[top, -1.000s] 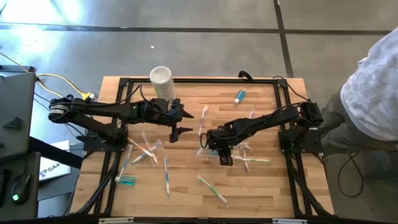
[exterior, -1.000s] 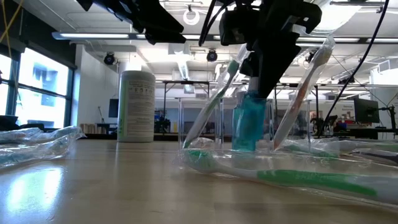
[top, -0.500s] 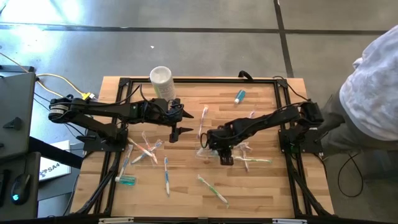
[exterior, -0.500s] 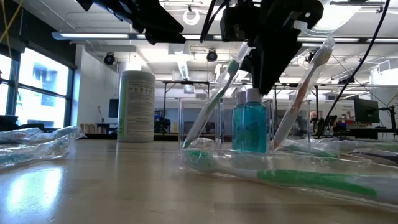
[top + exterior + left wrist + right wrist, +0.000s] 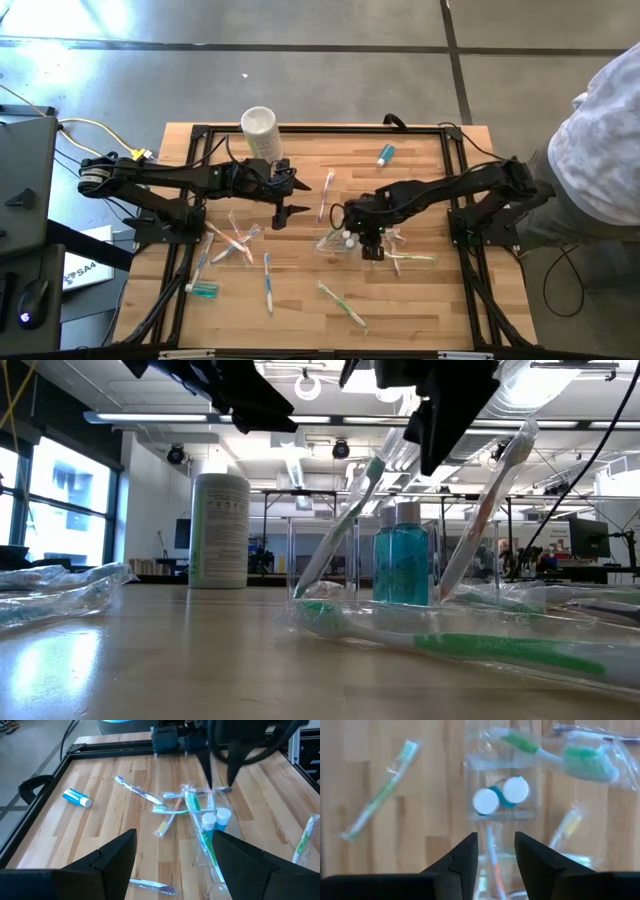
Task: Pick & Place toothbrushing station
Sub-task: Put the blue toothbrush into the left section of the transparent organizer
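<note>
The right gripper [image 5: 372, 247], fingers parted and gripping nothing, is hovering directly above the clear cup [image 5: 501, 790] near the table's [image 5: 420, 310] centre; two teal bottles [image 5: 502, 795] are standing inside. At nine o'clock, the left gripper [image 5: 285, 194] is waiting open-jawed, empty.

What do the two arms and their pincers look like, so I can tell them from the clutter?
Both arms are dark, near-black, jointed links with black cables along them. The left pincer and right pincer each end in two matte black, wedge-shaped fingers with flat inner faces. A yellow cable ends near the table's back left corner. No markings are legible.
</note>
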`<action>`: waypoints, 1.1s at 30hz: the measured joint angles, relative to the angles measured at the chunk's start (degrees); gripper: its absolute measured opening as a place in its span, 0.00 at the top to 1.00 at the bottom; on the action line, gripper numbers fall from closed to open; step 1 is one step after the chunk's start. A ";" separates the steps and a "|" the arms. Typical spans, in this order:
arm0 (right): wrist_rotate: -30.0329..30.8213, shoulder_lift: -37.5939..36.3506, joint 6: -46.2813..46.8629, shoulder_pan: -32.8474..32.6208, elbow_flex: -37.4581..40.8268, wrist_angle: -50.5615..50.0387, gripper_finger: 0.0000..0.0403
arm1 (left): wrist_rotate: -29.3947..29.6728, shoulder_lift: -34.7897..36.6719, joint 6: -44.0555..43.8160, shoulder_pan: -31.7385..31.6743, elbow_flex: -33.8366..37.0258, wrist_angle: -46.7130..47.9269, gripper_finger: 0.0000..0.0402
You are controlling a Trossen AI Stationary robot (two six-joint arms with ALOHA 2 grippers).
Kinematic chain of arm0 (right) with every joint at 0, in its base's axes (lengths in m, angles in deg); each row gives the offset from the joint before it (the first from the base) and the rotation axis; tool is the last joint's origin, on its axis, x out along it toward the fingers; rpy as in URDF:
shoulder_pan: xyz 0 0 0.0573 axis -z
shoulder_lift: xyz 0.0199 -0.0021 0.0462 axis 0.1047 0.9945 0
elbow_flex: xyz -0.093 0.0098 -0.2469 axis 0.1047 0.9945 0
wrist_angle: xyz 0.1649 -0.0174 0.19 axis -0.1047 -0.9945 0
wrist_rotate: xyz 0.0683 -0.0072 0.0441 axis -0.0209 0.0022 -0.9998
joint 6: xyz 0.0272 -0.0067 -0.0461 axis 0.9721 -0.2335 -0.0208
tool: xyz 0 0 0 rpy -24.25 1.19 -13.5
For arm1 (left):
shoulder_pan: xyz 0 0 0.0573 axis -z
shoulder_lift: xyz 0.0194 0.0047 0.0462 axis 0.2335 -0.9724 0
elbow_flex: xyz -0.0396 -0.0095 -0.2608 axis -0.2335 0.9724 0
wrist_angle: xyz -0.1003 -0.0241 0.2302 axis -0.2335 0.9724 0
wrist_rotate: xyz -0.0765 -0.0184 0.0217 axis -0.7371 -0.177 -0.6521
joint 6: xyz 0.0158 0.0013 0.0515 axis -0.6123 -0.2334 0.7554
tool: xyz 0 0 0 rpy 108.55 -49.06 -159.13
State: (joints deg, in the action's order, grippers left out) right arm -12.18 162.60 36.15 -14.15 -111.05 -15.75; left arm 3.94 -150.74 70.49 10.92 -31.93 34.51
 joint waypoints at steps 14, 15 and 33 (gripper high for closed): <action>9.01 -15.45 6.55 -2.75 -0.04 -0.44 0.81 | 0.01 1.24 -1.94 -0.01 -0.11 0.13 0.37; 9.31 -15.99 7.66 -3.26 -0.04 -1.94 0.83 | 0.02 1.78 -2.08 -0.01 -0.17 0.65 0.37; 36.39 -30.19 27.98 -8.71 0.02 -24.74 0.99 | 1.00 6.68 -5.97 -0.01 -3.08 25.52 0.37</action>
State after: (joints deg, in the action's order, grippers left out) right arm 24.21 132.41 64.14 -22.86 -111.03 -40.48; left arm 4.94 -144.06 64.53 10.91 -35.01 60.03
